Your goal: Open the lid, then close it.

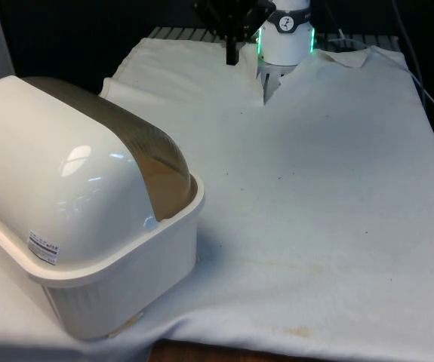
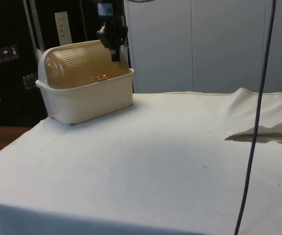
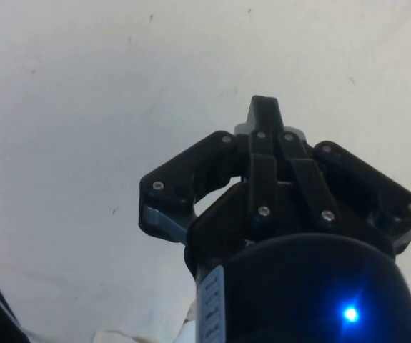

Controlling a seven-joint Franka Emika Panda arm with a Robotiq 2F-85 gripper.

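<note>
- Cream bread box [image 1: 88, 249] is sitting on the bench's white cloth [image 1: 315, 226] at the front view's left, its amber ribbed lid [image 2: 82, 66] rolled shut.
- Its small sticker [image 1: 43, 247] is bearing print I cannot read.
- My fingers [image 3: 266, 118] are pressing together, holding nothing, hanging well apart from the box.

Glossy cream plastic bread box [image 1: 88, 249], perhaps translucent amber lid [image 2: 82, 66], matt white cloth [image 1: 315, 188]
</note>
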